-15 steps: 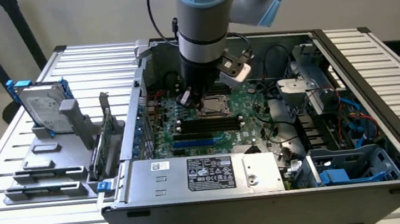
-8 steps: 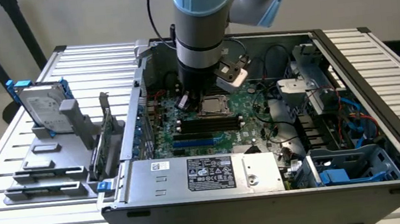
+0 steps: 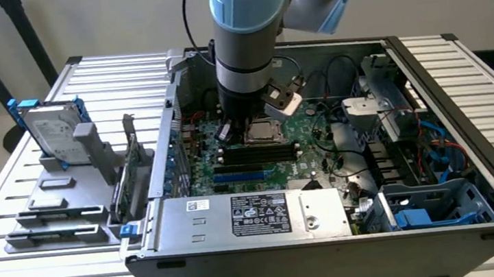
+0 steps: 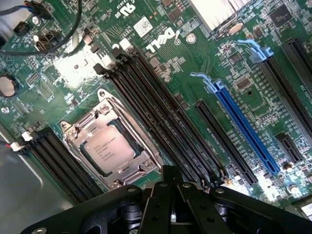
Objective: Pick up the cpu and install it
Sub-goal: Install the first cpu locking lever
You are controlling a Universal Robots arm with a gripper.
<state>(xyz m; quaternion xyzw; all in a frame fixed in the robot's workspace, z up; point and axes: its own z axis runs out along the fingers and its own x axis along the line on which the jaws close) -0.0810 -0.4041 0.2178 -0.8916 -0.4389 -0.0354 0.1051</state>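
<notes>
The cpu [image 4: 108, 148] is a small square chip with a silver-grey top, lying flat in its metal socket frame on the green motherboard [image 4: 161, 73]. From outside, the cpu [image 3: 263, 133] sits in the middle of the open computer case, just below the arm's wrist. My gripper [image 4: 170, 171] hangs above the board beside the socket, over the long black memory slots [image 4: 161, 122]. Its black fingers are shut together with nothing between them. In the exterior view my gripper [image 3: 232, 130] is low inside the case, slightly toward that view's left of the cpu.
A hard drive in a blue frame [image 3: 53, 131] stands on a grey fixture [image 3: 60, 199] at the exterior view's left. The power supply box [image 3: 246, 214] fills the left part of the case front. Cables [image 3: 345, 111] and a blue drive cage [image 3: 429, 205] crowd the exterior view's right. A blue slot [image 4: 239, 126] lies past the memory slots.
</notes>
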